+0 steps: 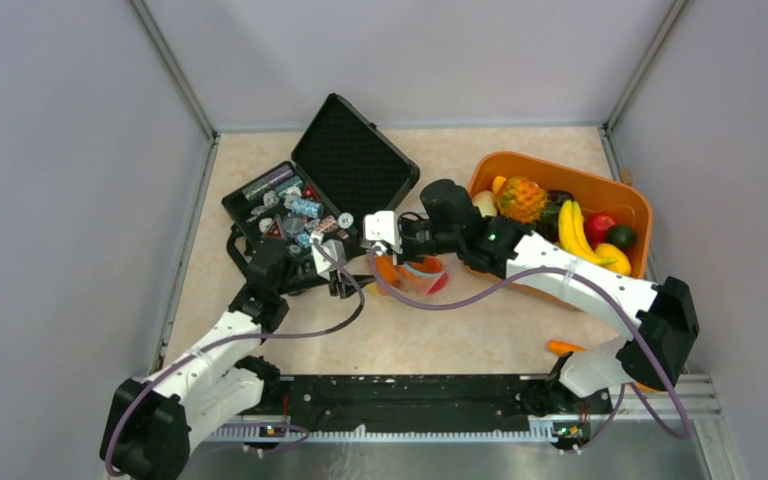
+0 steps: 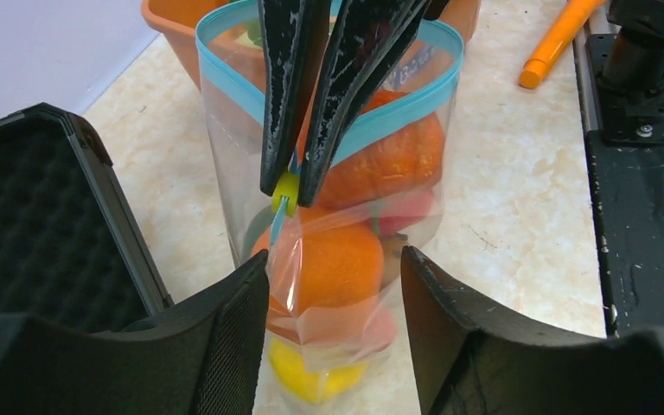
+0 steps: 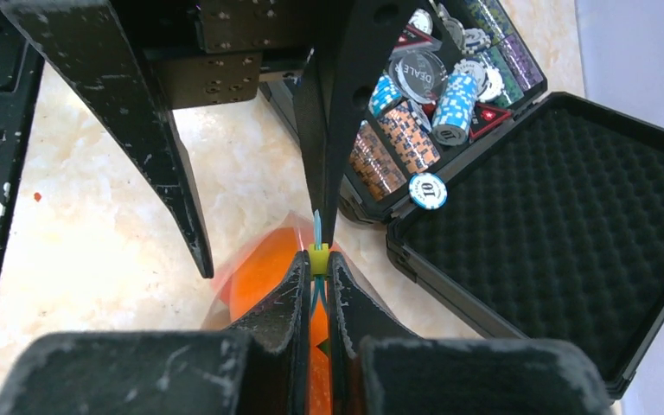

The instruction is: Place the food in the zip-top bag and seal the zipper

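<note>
The clear zip-top bag (image 2: 346,225) stands on the table between both grippers; it also shows in the top view (image 1: 418,278). It holds food: two orange fruits (image 2: 337,264), a red piece (image 2: 406,212) and a yellow piece (image 2: 311,376). Its teal zipper (image 2: 398,117) gapes in a loop at the far end. My right gripper (image 3: 318,257) is shut on the yellow zipper slider (image 2: 284,192). My left gripper (image 2: 333,259) is open, its fingers astride the bag's near end.
An open black case (image 1: 290,215) of poker chips (image 3: 432,95) lies left of the bag, its foam lid (image 3: 553,216) raised. An orange basket (image 1: 560,168) with more toy fruit stands back right. An orange carrot-like stick (image 2: 562,39) lies by the black front rail (image 2: 648,216).
</note>
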{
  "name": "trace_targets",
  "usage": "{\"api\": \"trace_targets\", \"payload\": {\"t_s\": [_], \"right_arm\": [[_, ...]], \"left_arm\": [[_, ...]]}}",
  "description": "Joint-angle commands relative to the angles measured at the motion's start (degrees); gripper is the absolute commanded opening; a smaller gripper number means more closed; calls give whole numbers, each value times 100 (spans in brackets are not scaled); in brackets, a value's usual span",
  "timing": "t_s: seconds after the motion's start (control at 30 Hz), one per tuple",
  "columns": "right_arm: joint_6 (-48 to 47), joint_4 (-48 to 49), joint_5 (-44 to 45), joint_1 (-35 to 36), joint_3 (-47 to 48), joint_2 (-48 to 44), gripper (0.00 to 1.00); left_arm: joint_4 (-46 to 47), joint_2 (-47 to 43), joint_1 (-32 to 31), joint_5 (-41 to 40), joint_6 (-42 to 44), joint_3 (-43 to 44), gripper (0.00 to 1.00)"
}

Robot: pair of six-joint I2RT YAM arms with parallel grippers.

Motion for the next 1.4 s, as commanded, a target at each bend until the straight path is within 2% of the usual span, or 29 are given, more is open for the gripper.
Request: {"api": "trace_targets", "payload": {"t_s": [0.0, 0.13, 0.3, 0.5, 0.57, 0.67, 0.7, 0.8, 0.9, 1.07, 1.37], "right_arm": [[74, 189, -385, 14, 384, -248, 0], [89, 161, -494, 21, 383, -268, 0], [99, 133, -502, 17, 377, -282, 0], [163, 275, -658, 22, 390, -346, 0], [176, 266, -691, 15, 411, -346, 0], [195, 277, -648, 15, 424, -331, 0], [200, 271, -645, 19, 433, -328, 0], [228, 220, -651, 16, 455, -310, 0], [231, 162, -499, 21, 432, -344, 0], [14, -219, -65, 20, 479, -342, 0], [-172, -921, 380, 14, 660, -273, 0]], "left_arm": [[642, 125, 9, 256, 19, 54, 59], [1715, 422, 6, 176, -495, -14, 60], [2709, 799, 6, 239, -1053, -74, 51], [2851, 1012, -21, 143, -1007, -200, 26], [2988, 990, -72, -56, -960, -307, 21], [2632, 966, -113, -61, -630, -245, 3], [2543, 959, -122, -44, -535, -240, 0], [2682, 952, -170, -185, -503, -342, 0], [3143, 906, -233, -731, -547, -546, 0], [3016, 597, -248, -1368, -458, -631, 0], [2917, 358, -255, -1448, -483, -612, 0]]}}
